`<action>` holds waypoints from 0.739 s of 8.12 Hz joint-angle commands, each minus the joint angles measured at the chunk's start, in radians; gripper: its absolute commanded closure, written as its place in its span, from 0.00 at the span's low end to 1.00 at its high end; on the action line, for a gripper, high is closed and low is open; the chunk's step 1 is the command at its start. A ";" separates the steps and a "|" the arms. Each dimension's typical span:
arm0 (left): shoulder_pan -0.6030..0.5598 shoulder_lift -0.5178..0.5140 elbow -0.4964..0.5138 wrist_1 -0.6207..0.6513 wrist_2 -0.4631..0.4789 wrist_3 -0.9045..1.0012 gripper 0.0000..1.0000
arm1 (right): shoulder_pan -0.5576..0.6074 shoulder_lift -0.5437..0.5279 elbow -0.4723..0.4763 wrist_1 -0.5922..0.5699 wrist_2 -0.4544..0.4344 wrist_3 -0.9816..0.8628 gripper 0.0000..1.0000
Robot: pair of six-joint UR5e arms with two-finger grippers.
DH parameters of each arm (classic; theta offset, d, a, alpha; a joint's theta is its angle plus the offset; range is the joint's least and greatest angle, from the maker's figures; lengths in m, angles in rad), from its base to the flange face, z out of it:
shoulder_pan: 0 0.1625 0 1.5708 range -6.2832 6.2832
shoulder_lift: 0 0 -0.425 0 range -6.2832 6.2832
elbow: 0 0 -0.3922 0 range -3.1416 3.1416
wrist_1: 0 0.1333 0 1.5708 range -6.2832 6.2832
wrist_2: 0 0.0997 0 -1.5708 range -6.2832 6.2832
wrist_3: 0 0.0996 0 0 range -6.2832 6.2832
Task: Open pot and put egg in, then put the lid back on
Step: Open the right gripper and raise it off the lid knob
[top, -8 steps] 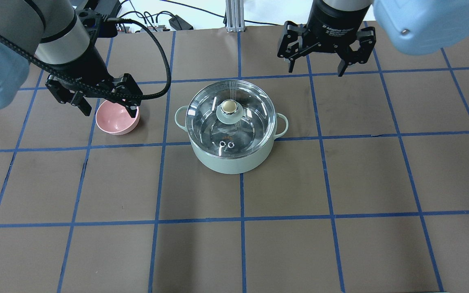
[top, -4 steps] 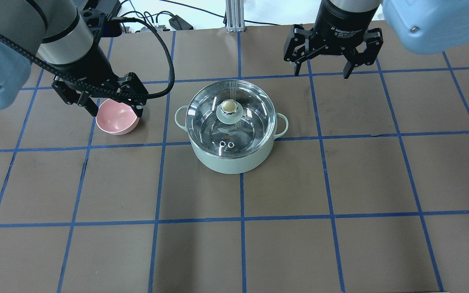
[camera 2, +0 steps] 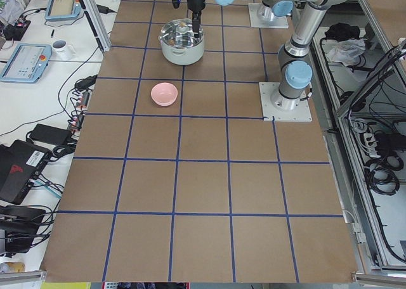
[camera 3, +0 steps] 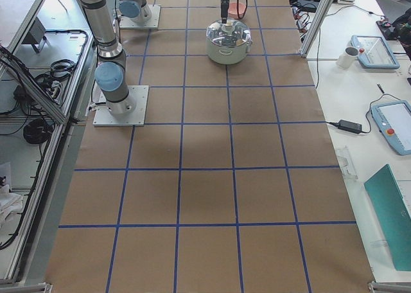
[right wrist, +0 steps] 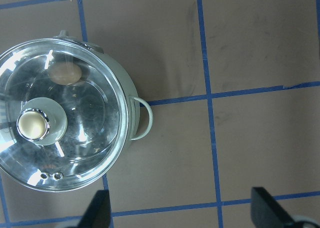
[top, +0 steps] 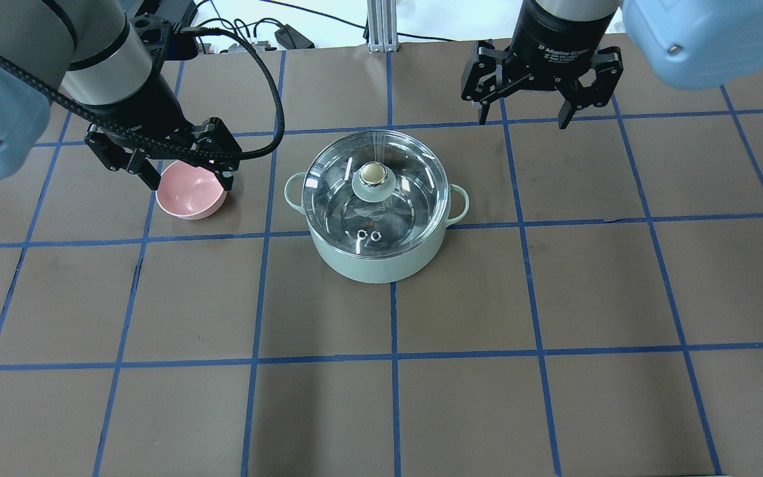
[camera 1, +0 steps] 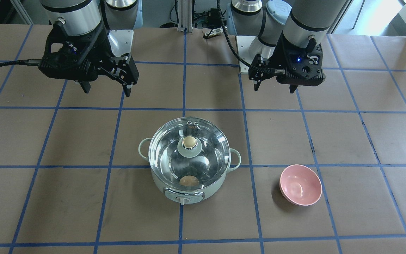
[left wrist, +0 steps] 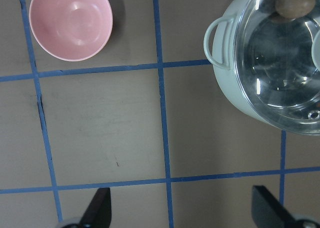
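Note:
The mint-green pot [top: 373,264] stands mid-table with the clear glass lid [top: 414,185] seated on it, beige knob [top: 373,173] up. The tan egg [camera 1: 189,181] lies inside the pot, seen through the glass near the control-knob side; it also shows in the left wrist view [left wrist: 294,3] and the right wrist view [right wrist: 65,73]. My left gripper [top: 191,187] hangs open and empty above the pink bowl's near side. My right gripper [top: 522,123] is open and empty, raised to the right of the pot. Neither touches the pot.
An empty pink bowl [top: 191,195] sits left of the pot in the top view, right of it in the front view [camera 1: 300,184]. Brown paper with blue tape lines covers the table [top: 381,371]. Cables and a metal post [top: 380,26] lie at the far edge.
Both grippers have barely moved, both still open. The pot, lid, egg and bowl have not moved.

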 commanded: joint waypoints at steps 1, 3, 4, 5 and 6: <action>0.000 0.000 0.000 -0.001 0.000 -0.002 0.00 | 0.001 -0.008 0.001 0.001 -0.003 0.000 0.00; 0.000 0.000 0.000 -0.001 0.000 -0.002 0.00 | 0.003 -0.009 0.001 0.000 0.002 0.001 0.00; 0.000 0.000 0.000 -0.001 0.000 -0.002 0.00 | 0.006 -0.011 0.001 0.003 -0.003 0.001 0.00; 0.000 0.000 0.000 -0.001 0.000 0.000 0.00 | 0.007 -0.016 0.002 0.006 -0.004 0.001 0.00; 0.000 0.000 0.000 -0.001 0.000 0.000 0.00 | 0.007 -0.017 0.001 0.001 0.000 0.001 0.00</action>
